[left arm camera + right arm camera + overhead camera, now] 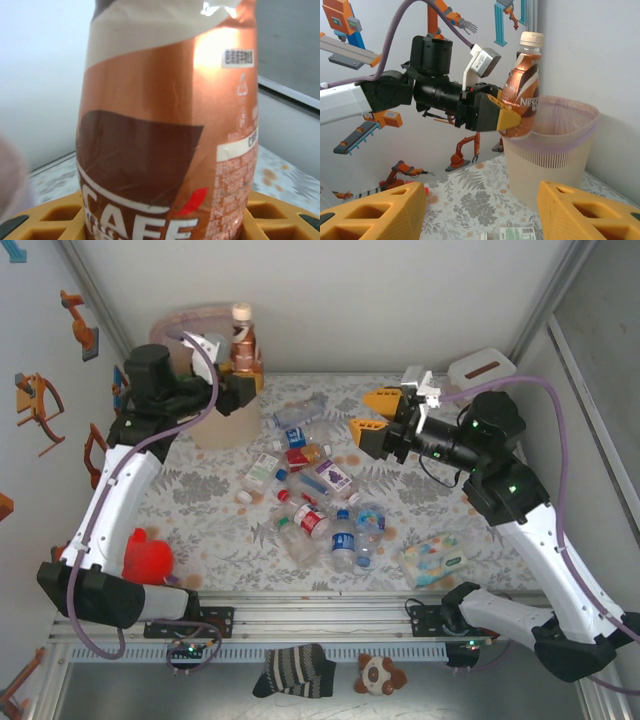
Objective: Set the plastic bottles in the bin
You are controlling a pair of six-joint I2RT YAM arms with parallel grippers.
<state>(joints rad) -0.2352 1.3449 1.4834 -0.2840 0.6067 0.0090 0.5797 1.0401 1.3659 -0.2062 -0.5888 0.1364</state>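
My left gripper (243,382) is shut on a brown coffee bottle (242,338), holding it upright by the rim of the beige bin (218,428) with its pink liner. The left wrist view shows that bottle (165,125) close up between the yellow fingers (50,215). In the right wrist view the bottle (522,90) hangs in front of the bin's (555,155) rim, with the left gripper (512,120) clamped low on it. Several plastic bottles (315,495) lie scattered mid-table. My right gripper (370,412) hovers open right of the pile, its fingers (375,212) wide apart around nothing.
A pastel wipes pack (434,558) lies at the front right. A white tissue box (481,367) sits in the far right corner. A red soft object (148,556) rests by the left arm. A striped sock (293,670) and a small plush (378,674) lie below the rail.
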